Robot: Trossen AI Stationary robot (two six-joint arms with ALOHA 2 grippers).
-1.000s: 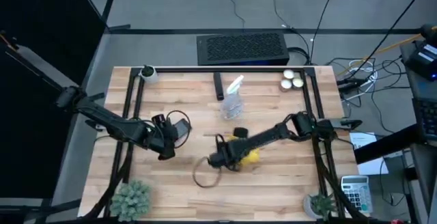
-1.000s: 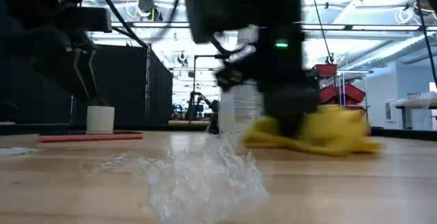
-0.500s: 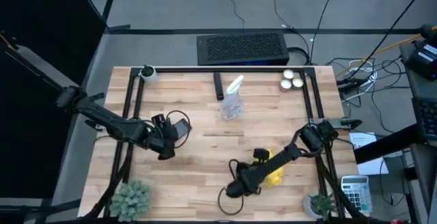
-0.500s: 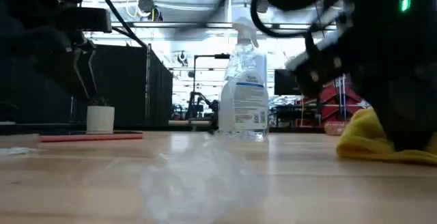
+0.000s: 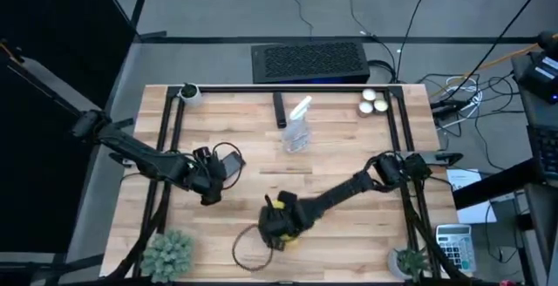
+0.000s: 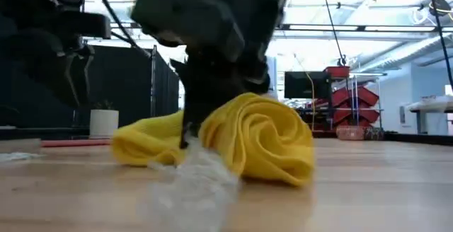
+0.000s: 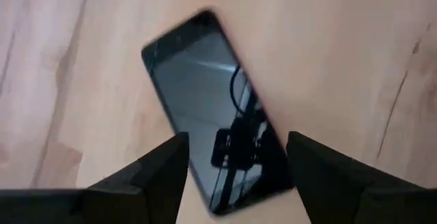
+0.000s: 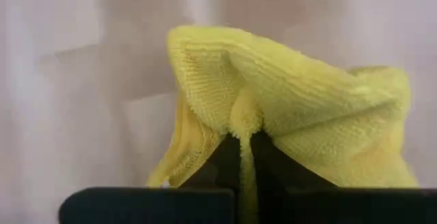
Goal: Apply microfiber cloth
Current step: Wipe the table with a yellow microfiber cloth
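Note:
The microfiber cloth [image 6: 258,140] is bright yellow and bunched up on the table toward the near edge, left of middle. My right gripper [image 5: 277,225] stands over it, shut on it, and in the high view only bits of the cloth [image 5: 281,203] show around it. A black phone [image 7: 205,101] lies flat on the wood at the left. My left gripper [image 7: 235,149] hangs open over the phone's end, one finger on either side of it; whether they touch it I cannot tell. My right gripper pinches a raised fold [image 8: 242,121] of the yellow cloth between its two fingers, several layers bunched together. The fingers come from above, pointing down. The cloth spreads out below them in loose folds, and its lower part [image 6: 283,172] rests on the table.
A crumpled clear film [image 6: 195,182] lies just in front of the cloth. A spray bottle [image 5: 296,131] and a dark bar [image 5: 278,109] stand at the far middle, small tins [image 5: 373,103] far right, a white cup [image 5: 188,92] far left, plants [image 5: 166,251] at the near corners.
My right gripper, shut on the cloth, has swept it along the table: first toward the near edge and right, then back toward the left. The cloth has been dragged along and is now more bunched.

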